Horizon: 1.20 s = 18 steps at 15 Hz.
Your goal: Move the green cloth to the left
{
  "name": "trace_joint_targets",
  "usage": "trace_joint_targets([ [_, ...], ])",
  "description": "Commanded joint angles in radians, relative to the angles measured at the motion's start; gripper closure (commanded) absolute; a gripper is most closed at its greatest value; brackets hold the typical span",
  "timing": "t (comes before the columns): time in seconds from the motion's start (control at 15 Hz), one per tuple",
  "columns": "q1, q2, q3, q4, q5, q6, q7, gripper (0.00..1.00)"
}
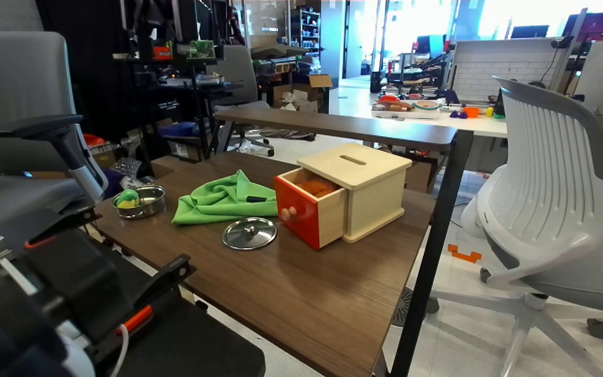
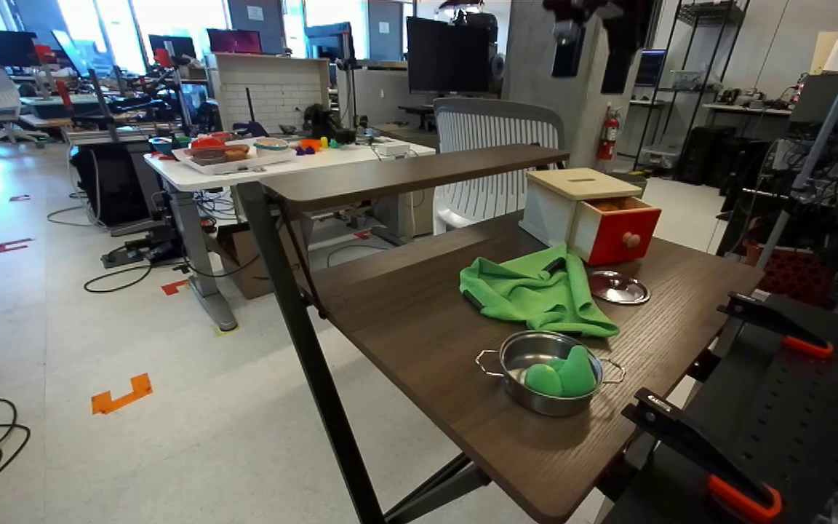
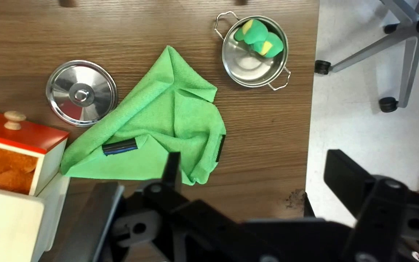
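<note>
The cloth (image 3: 155, 120) lies rumpled on the table (image 3: 267, 138), between the box (image 3: 9, 222) and the pot (image 3: 247, 69). One end sits just beside the box's drawer (image 3: 20, 133); contact there cannot be determined. The drawer is partly drawn out, with orange contents (image 3: 6, 171) visible. The lid (image 1: 249, 233) rests flat, knob (image 3: 81, 95) upward, near the cloth's edge. The pot stands upright, with two green pieces (image 3: 256, 33), marked yellow, inside. In the wrist view the gripper (image 3: 254, 162) shows its fingers (image 3: 173, 168) wide apart; both exterior views show the cloth clear of it.
</note>
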Motion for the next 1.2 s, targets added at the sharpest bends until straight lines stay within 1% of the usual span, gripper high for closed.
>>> trace_joint_targets([
  [0.0, -0.016, 0.136, 0.006, 0.065, 0.004, 0.007, 0.002, 0.00],
  [0.07, -0.013, 0.078, 0.011, 0.017, -0.002, 0.011, 0.001, 0.00],
  [0.2, -0.014, 0.113, 0.012, 0.024, -0.003, 0.011, 0.002, 0.00],
  [0.53, -0.014, 0.096, 0.013, 0.025, -0.002, 0.011, 0.002, 0.00],
  [0.6, -0.010, 0.117, 0.011, 0.031, -0.018, 0.037, 0.045, 0.00],
  [0.8, -0.009, 0.186, 0.002, 0.066, -0.078, 0.082, 0.114, 0.00],
  [0.93, -0.013, 0.243, -0.006, 0.104, -0.112, 0.106, 0.140, 0.00],
  [1.13, -0.025, 0.328, -0.010, 0.167, -0.109, 0.112, 0.134, 0.00],
])
